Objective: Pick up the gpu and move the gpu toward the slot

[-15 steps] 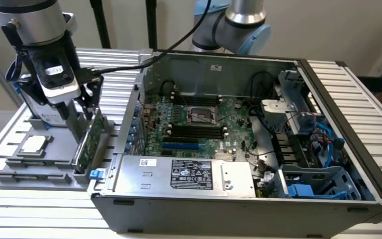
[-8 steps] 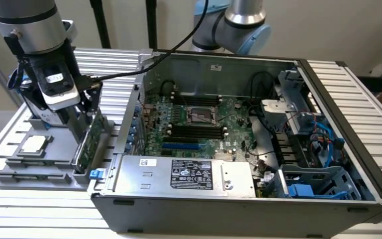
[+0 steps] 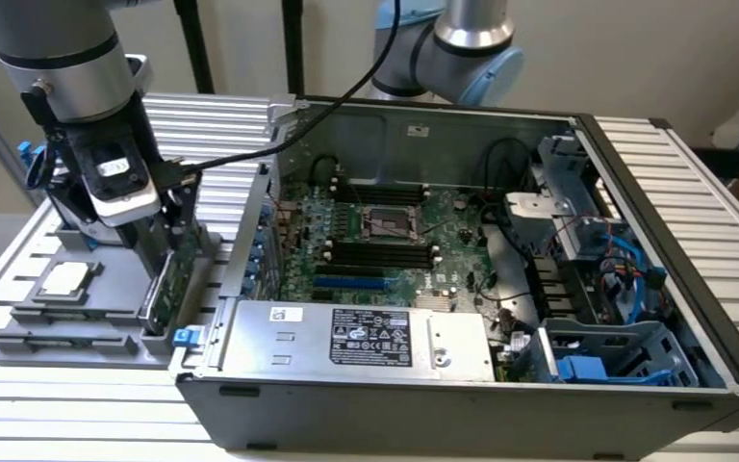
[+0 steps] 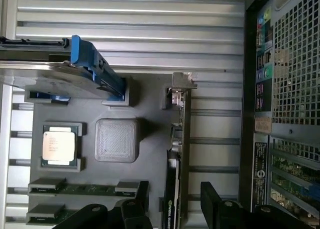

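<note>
Wrist view: the thin green circuit-board gpu with a silver metal bracket (image 4: 176, 154) stands on edge in a groove of the grey moulded parts tray (image 4: 150, 101).
Jaws: spread wide, with one black finger on each side of the gpu's edge. I see no contact, and nothing is gripped.
Gpu place: seated in the tray, in the groove along the side nearest the open dark-grey computer case (image 3: 446, 409).
Tray neighbours: a small square silver chip (image 4: 59, 145) lies in a pocket of the tray. A grey hard drive in a blue-edged frame (image 4: 50, 74) sits at the tray's end beyond the bracket.
Exterior view: the arm's head hangs directly over the tray, and the jaws are down around the card. Tray and case sit side by side on the silver slatted table (image 3: 74, 423).
Done: approach and alignment over the gpu, by my reading.
Left: the grip, the lift out of the tray, and the whole carry to the slot on the green motherboard (image 3: 460, 217) inside the case. I cannot tell which slot is meant.
</note>
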Motion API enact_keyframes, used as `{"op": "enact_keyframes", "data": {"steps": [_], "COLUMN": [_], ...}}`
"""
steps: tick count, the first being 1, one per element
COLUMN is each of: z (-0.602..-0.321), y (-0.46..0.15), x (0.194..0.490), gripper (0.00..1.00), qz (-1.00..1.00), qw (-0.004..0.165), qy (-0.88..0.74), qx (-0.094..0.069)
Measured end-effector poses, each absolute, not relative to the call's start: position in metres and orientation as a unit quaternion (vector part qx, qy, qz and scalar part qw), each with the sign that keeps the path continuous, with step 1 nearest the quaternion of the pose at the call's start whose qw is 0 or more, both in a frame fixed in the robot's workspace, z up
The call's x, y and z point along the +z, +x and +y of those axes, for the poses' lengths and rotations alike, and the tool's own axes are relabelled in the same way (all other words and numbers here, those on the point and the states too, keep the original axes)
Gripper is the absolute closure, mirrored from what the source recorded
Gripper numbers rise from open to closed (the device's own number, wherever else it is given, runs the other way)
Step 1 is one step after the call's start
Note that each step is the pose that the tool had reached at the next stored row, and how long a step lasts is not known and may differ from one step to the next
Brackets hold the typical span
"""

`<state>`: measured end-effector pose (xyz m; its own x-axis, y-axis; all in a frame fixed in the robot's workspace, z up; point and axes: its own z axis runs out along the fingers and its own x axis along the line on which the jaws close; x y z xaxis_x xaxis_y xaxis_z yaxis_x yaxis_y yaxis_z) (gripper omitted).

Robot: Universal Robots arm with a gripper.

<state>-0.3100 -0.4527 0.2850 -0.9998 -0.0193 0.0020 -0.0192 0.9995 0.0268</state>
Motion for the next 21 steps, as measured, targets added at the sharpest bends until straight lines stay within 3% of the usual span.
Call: {"op": "enact_keyframes", "data": {"steps": [21], "z": [-0.453], "y": [-0.31], "x": [0.247], "gripper": [0.46], "qz": [-1.0], "qw": [0.001], "qy": [0.004], "qx": [-0.013]}}
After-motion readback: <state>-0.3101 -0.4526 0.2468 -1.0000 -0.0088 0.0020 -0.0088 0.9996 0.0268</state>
